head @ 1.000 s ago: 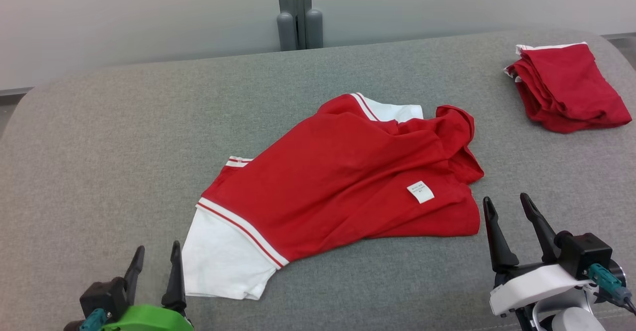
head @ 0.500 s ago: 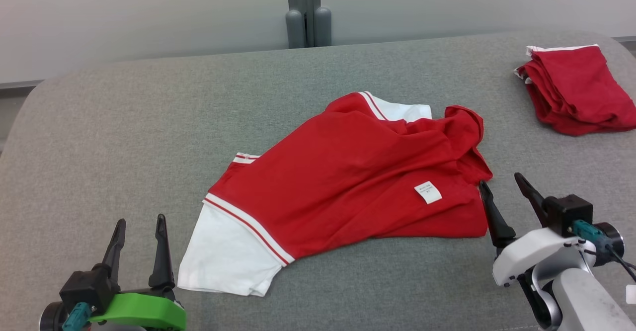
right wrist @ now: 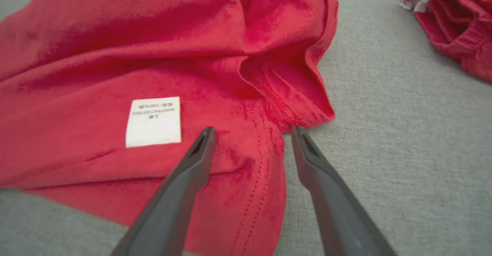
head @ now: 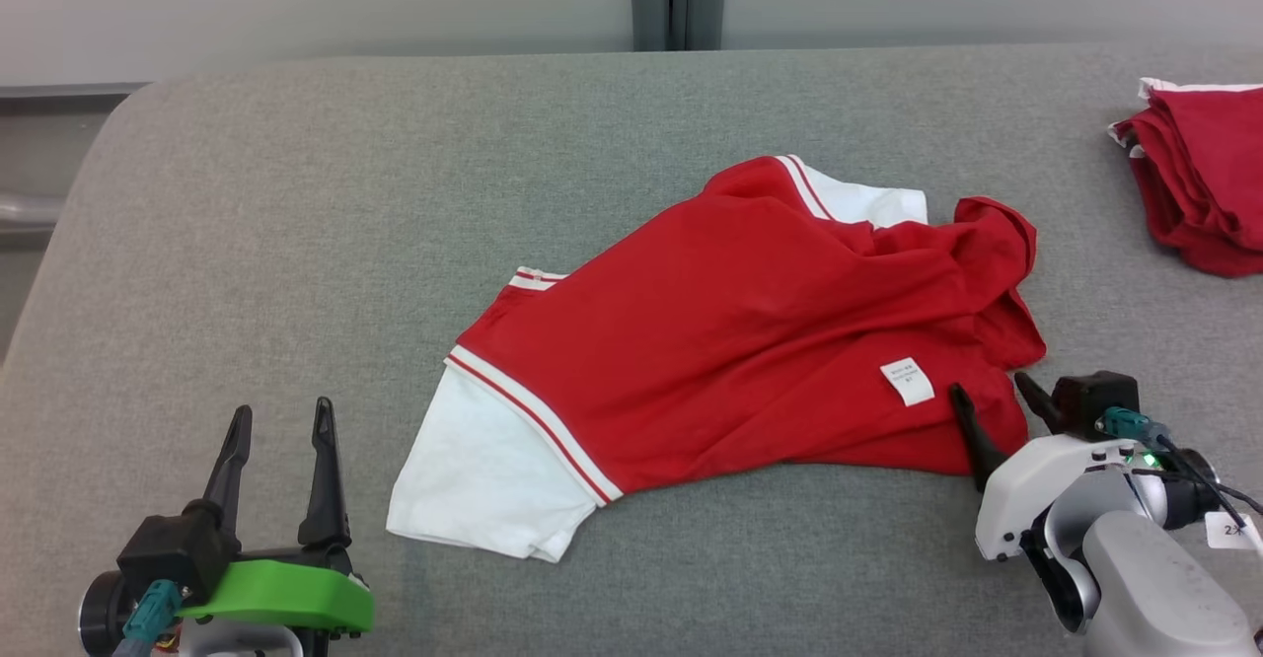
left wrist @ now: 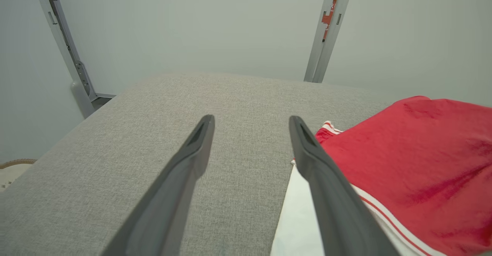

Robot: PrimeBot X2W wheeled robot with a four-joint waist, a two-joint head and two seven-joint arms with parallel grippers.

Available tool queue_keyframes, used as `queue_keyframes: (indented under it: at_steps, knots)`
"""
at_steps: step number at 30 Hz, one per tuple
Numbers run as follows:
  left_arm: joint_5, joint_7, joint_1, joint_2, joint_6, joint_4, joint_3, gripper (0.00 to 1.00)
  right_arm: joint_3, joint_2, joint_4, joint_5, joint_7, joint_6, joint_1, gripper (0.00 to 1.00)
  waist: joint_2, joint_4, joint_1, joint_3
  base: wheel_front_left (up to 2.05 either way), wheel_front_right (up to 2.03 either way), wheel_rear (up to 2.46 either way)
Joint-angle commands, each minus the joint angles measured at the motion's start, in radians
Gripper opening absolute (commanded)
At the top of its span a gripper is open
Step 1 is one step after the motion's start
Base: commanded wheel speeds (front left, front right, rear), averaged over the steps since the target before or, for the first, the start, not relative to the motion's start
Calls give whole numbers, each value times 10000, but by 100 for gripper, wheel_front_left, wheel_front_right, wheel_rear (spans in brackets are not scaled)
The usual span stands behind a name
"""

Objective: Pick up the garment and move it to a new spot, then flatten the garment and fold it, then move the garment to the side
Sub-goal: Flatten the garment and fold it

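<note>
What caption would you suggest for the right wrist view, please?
Open right tool poised at the hem of the red garment, near its white label.

Left tool [head: 281, 408] with two long dark tapered fingers [head: 318, 479], black block [head: 173, 558], bright green bracket [head: 286, 593], teal plug [head: 148, 618], right tool [head: 988, 385] with like fingers, glossy white housing [head: 1026, 499], black cable [head: 1199, 484], small green light [head: 1148, 460], white tag [head: 1228, 529], pale grey forearm [head: 1154, 588]

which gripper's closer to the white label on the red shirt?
Right. The right gripper is over the near right corner of the shirt, jaws open, just right of the label. The left gripper hangs off the shirt, beyond its white sleeve.
</note>
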Motion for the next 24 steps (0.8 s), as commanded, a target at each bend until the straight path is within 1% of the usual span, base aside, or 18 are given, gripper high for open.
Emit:
queue_keyframes:
  at_steps: [1,2,3,4,8,12,17,20,24]
  knots:
    - [-25,5,-172,6,14,-42,34,100,98,67,237,164,1,-3,-128,54,0,135,0,159,0,0,0]
    - [-25,5,-187,3,14,-50,42,100,166,76,369,226,-26,-3,-180,41,0,141,0,187,0,0,0]
    - [-26,5,-205,3,14,-52,52,100,241,73,508,297,-86,-3,-239,12,0,142,0,209,0,0,0]
    - [-24,5,-211,2,14,-54,68,100,299,81,601,358,-153,-3,-284,0,0,135,0,221,0,0,0]
    - [-6,5,-169,-2,14,-60,130,100,493,24,828,562,-516,-5,-529,0,0,5,0,221,0,0,0]
    - [9,6,-214,0,14,-71,122,100,363,-357,723,441,-811,-5,-1063,0,0,-175,0,190,0,0,0]
    - [-67,6,-286,0,14,-69,35,100,162,-905,139,-32,-908,-5,-1625,0,0,-324,0,179,0,0,0]
    - [-123,6,-281,3,14,-28,-34,100,279,-964,-287,-87,-896,-3,-1423,0,0,-356,0,164,0,0,0]
    - [-219,6,-198,3,14,22,-83,100,659,-987,-953,-129,-897,-5,-652,0,0,-332,0,103,0,0,0]
